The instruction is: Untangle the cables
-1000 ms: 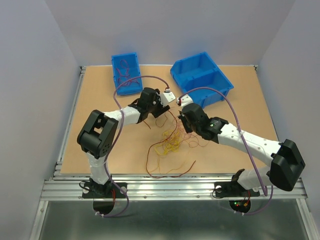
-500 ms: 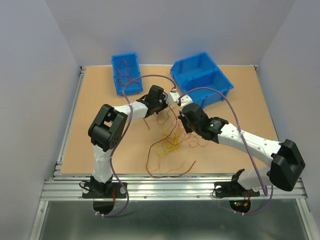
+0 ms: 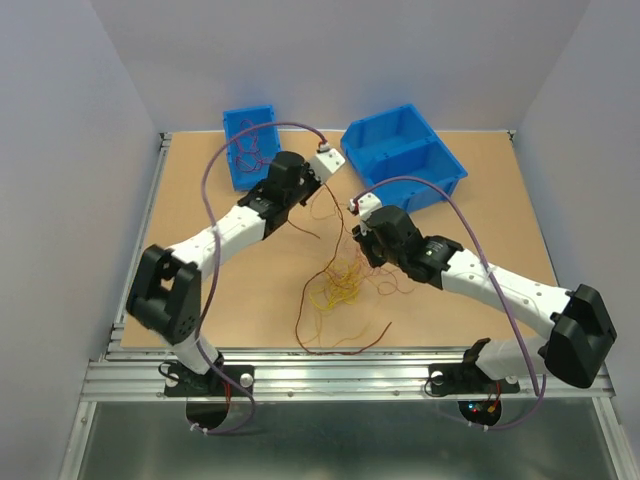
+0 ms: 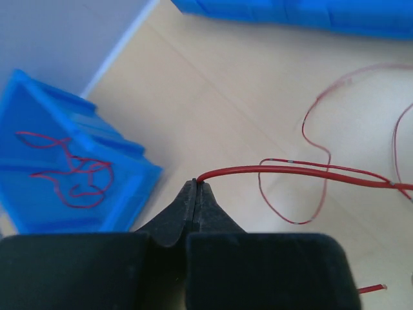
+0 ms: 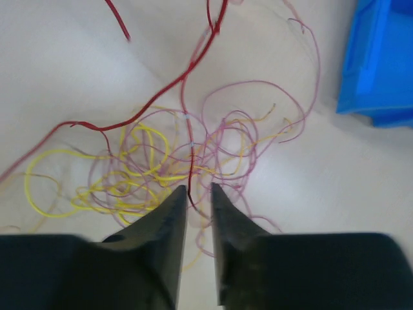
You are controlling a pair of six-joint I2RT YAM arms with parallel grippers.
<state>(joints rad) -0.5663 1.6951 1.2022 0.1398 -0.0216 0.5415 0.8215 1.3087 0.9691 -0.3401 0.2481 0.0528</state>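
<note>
Here the left hand [image 4: 197,188] is closed tight on one dark red cable [image 4: 290,170] some way short of its end, near the far edge of the surface [image 3: 480,215] and just beside the small blue bin [image 3: 248,111] in the far-left corner. That bin already contains a few red strands. The pinched cable runs from the fingertips toward the middle of the surface, where the rest of the cables [image 3: 340,285] lie in a loose knot of yellow, dark red and pinkish loops, a little nearer the near edge than the far one.

The right hand [image 5: 192,194] hangs over that knot with its jaws a little apart. A red strand runs down between them, but the gap looks wider than the strand, so I judge it not pinched.

The step in hand looks like drawing the red cable free of the knot. To do it well, the left hand should pull slowly and along the line of the strand, toward the small bin. If the yellow loops start to travel with it, the right hand should steady the knot by closing on it or pressing it down. A quick tug would likely tighten the loops or drag the whole bundle across the surface.

The large blue bin [image 3: 440,185] stands at the far edge, right of the middle. No brand, label or writing can be read anywhere.
</note>
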